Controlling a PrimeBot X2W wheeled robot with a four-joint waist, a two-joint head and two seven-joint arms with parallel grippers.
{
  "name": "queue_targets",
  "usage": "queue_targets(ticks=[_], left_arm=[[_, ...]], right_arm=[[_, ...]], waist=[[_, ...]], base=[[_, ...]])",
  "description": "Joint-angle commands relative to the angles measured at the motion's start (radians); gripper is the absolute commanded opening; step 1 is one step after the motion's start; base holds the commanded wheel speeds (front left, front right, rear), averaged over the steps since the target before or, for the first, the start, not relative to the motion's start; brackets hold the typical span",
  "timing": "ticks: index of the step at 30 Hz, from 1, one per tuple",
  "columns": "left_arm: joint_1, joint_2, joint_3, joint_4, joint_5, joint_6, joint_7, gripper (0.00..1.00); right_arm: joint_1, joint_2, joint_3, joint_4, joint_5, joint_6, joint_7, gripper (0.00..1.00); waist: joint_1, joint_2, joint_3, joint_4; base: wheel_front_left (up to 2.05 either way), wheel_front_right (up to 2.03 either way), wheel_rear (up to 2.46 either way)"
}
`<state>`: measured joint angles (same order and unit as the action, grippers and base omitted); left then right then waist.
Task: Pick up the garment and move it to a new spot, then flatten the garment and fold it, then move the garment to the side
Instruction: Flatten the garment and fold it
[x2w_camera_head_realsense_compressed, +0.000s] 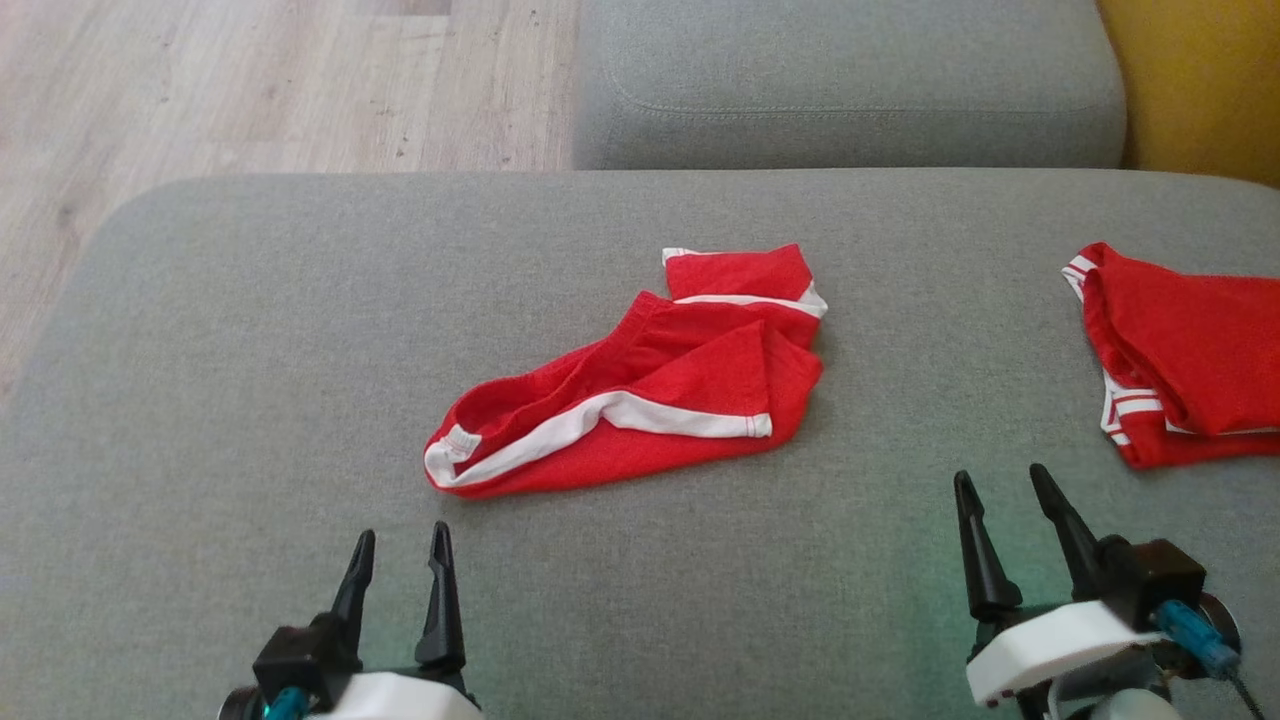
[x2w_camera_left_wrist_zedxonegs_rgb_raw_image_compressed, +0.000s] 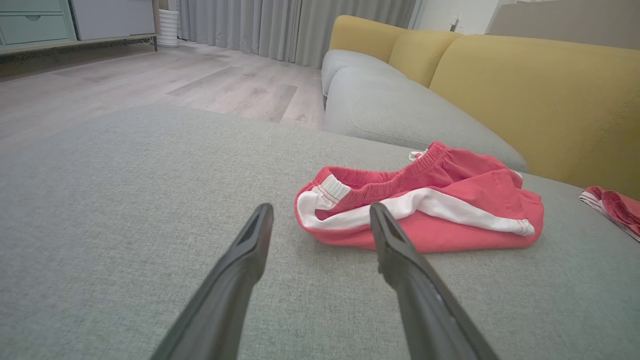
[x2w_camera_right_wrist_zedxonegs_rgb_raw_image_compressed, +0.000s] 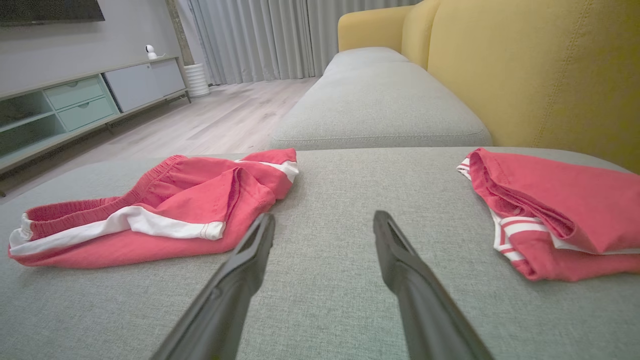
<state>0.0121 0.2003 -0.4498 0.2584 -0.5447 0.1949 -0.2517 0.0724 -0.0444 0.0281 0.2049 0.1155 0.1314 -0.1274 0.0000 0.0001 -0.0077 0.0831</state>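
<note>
Left claw (x2w_camera_head_realsense_compressed: 402, 531) and right claw (x2w_camera_head_realsense_compressed: 1000, 473) hang spread and empty over the grey cushion (x2w_camera_head_realsense_compressed: 250, 350), before crumpled red shorts (x2w_camera_head_realsense_compressed: 640, 400).

Holds the left gripper (x2w_camera_head_realsense_compressed: 402, 532) wide apart and empty, both dark fingers (x2w_camera_head_realsense_compressed: 437, 590) straight, tapering to thin tips, nearly parallel. Carries a black block (x2w_camera_head_realsense_compressed: 298, 655) behind the finger roots, then a white wrist shell (x2w_camera_head_realsense_compressed: 395, 698) with a teal plug (x2w_camera_head_realsense_compressed: 285, 705) to its left. Holds the right gripper (x2w_camera_head_realsense_compressed: 1000, 472) spread just as wide, also empty, set farther forward than the left one. Tilts these fingers slightly leftward at the tips. Shows a white wrist shell behind them, a black block and a blue plug (x2w_camera_head_realsense_compressed: 1192, 632) to their right. Points both pairs forward.
</note>
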Motion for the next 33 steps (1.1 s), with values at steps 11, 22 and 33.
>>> queue_targets(ticks=[11,22,33], left_arm=[[-0.050,0.014,0.025,-0.069,0.017,0.014,-0.004,1.00],[-0.086,0.000,0.008,-0.091,0.034,0.015,-0.006,1.00],[-0.085,-0.008,0.014,-0.081,0.040,0.015,-0.008,1.00]], right_arm=[[-0.097,-0.006,0.085,-0.001,-0.043,-0.001,0.007,1.00],[-0.302,-0.006,0.174,0.256,-0.086,-0.001,0.025,1.00],[-0.432,-0.006,0.168,0.475,-0.085,-0.001,-0.043,1.00]], waist=[[0.0000,-0.0001,0.042,0.031],[0.0000,-0.0001,0.125,0.167],[0.0000,-0.0001,0.153,0.236]], base=[[0.00,0.00,0.00],[0.00,0.00,0.00],[0.00,0.00,0.00]])
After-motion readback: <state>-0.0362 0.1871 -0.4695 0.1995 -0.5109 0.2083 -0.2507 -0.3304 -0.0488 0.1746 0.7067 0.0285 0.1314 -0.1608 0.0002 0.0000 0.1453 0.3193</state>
